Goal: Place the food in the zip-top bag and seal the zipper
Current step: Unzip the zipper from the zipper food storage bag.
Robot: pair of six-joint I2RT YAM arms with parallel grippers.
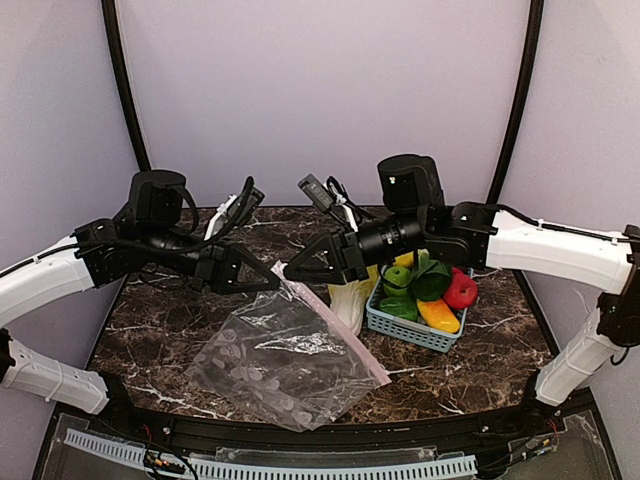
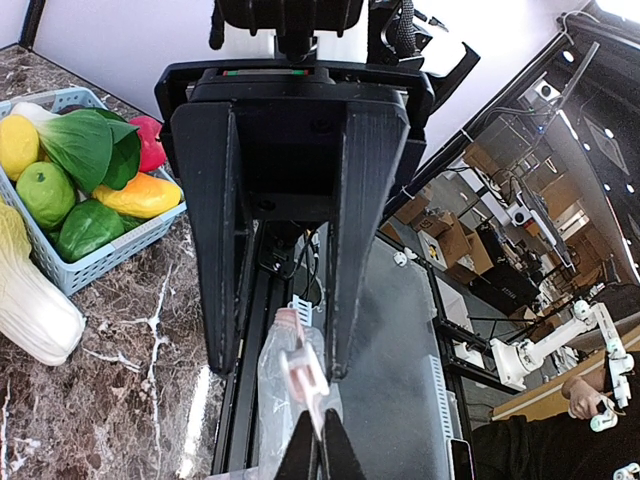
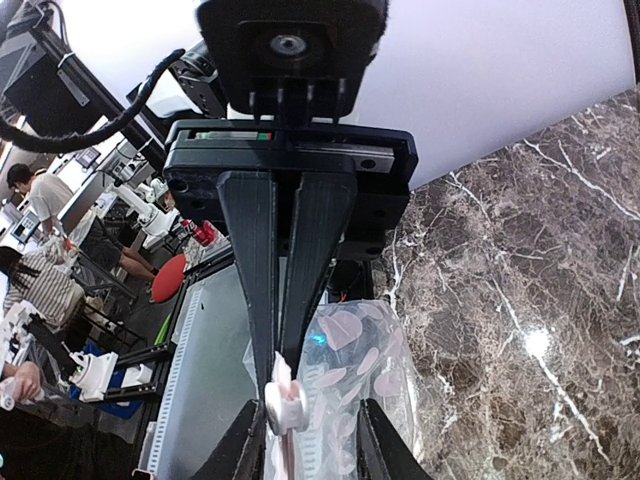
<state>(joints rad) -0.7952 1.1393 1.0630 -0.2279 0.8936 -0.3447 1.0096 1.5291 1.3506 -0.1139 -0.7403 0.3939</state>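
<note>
Diagonally, the zip-top bag (image 1: 285, 360) hangs from clamped right fingers (image 2: 298, 458), zipper (image 1: 340, 325) slanting near-right; left fingers (image 3: 245, 445) apart astride it.

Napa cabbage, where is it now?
Top view, right of centre: the napa cabbage lies on the table, outside the blue basket at its left side, next to the zip-top bag.

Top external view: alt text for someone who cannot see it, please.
Both arms meet over a marble table, the right gripper pinching the raised mouth corner of a clear zip-top bag, the left gripper open around the same edge. The bag looks empty; a napa cabbage lies beside a light-blue basket of toy produce on the right.
</note>
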